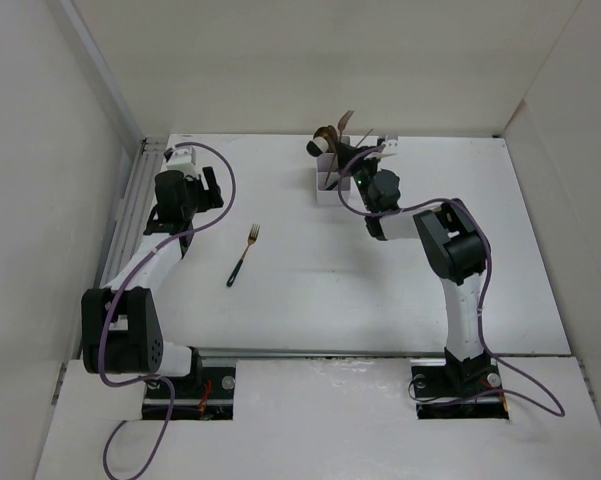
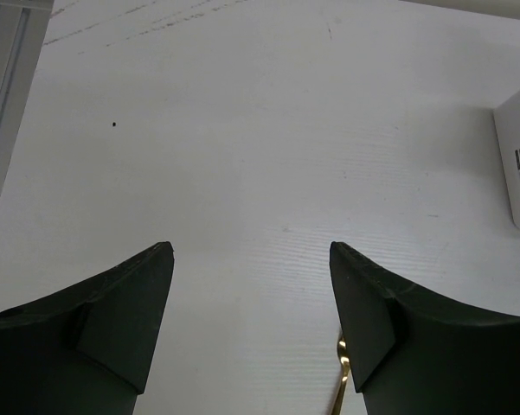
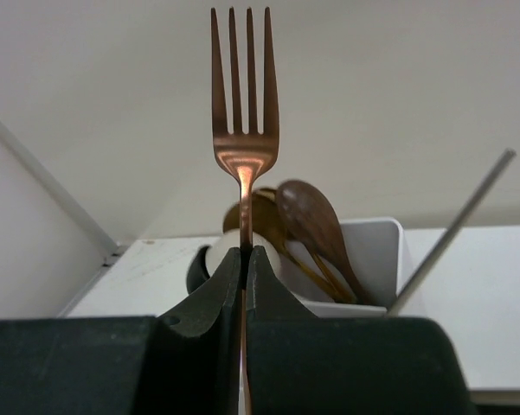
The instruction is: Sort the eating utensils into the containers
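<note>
My right gripper (image 3: 244, 255) is shut on a copper fork (image 3: 244, 95) and holds it upright, tines up, just in front of the white organizer (image 3: 376, 251). The organizer holds several brown and gold spoons (image 3: 307, 220), and a grey chopstick (image 3: 454, 226) leans out at its right. In the top view the organizer (image 1: 330, 185) stands at the back middle with my right gripper (image 1: 353, 163) over it. A gold-headed fork with a dark handle (image 1: 243, 256) lies on the table left of centre. My left gripper (image 1: 212, 187) is open and empty, and the fork's gold tip (image 2: 342, 376) shows beside its right finger.
White walls enclose the table on three sides. A metal rail (image 1: 138, 190) runs along the left edge. A corner of the organizer (image 2: 519, 160) shows at the right of the left wrist view. The arm bases and their purple cables sit at the near edge.
</note>
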You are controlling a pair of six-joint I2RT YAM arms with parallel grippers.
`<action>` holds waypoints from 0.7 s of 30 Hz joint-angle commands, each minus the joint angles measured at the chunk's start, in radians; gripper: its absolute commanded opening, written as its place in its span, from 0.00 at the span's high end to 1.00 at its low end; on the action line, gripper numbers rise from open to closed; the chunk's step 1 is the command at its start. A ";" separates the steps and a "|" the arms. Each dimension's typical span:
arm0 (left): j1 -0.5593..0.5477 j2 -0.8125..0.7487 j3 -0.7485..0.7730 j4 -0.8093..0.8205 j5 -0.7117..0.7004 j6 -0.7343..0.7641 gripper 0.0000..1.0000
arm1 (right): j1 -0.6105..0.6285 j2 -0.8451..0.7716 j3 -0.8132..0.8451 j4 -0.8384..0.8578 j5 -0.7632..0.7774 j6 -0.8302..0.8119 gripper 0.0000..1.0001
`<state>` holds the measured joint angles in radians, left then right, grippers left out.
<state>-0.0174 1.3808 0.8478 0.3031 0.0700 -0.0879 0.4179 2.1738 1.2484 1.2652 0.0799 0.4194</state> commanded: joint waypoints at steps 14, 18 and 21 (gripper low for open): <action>0.013 0.014 0.050 0.042 0.030 -0.009 0.30 | 0.010 -0.043 -0.130 0.207 -0.012 -0.065 0.81; 0.013 0.003 0.040 0.042 0.039 -0.009 0.30 | 0.010 -0.062 -0.162 0.227 -0.012 -0.065 0.71; 0.013 -0.006 0.031 0.042 0.039 -0.009 0.30 | 0.010 -0.071 -0.187 0.241 -0.012 -0.065 0.67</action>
<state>-0.0109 1.4040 0.8536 0.3084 0.0902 -0.0883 0.4202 2.1689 1.0767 1.2667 0.0711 0.3584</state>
